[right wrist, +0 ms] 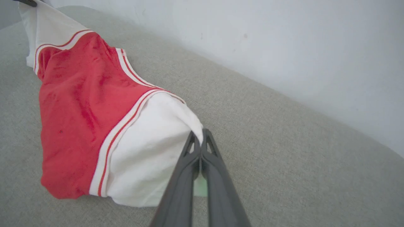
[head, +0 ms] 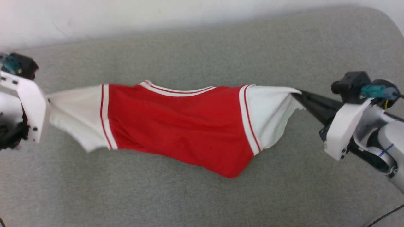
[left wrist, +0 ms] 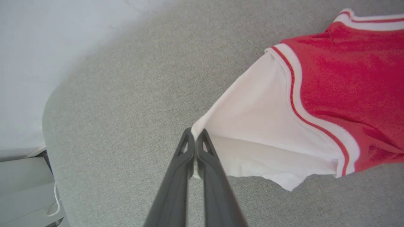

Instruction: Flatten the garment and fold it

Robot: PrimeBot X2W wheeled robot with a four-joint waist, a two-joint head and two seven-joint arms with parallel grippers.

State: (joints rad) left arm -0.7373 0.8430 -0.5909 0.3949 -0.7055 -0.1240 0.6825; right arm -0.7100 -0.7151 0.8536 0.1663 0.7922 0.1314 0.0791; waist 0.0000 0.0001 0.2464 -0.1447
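Red jersey T-shirt with white sleeves [head: 176, 126] stretched over grey cloth-covered desk [head: 202, 195].
Our left tool [left wrist: 196, 138] and right tool [right wrist: 199, 138] each clamp tight on a sleeve edge.

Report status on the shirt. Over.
Left gripper shut on one sleeve tip of the shirt. Right gripper shut on the other sleeve tip. Shirt stretched between them over grey cushion, middle sagging, unfolded. Nothing in the way.

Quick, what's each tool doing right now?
Left tool: closed, gripping the garment by a white sleeve edge.
Right tool: closed, gripping the garment by its other white sleeve.
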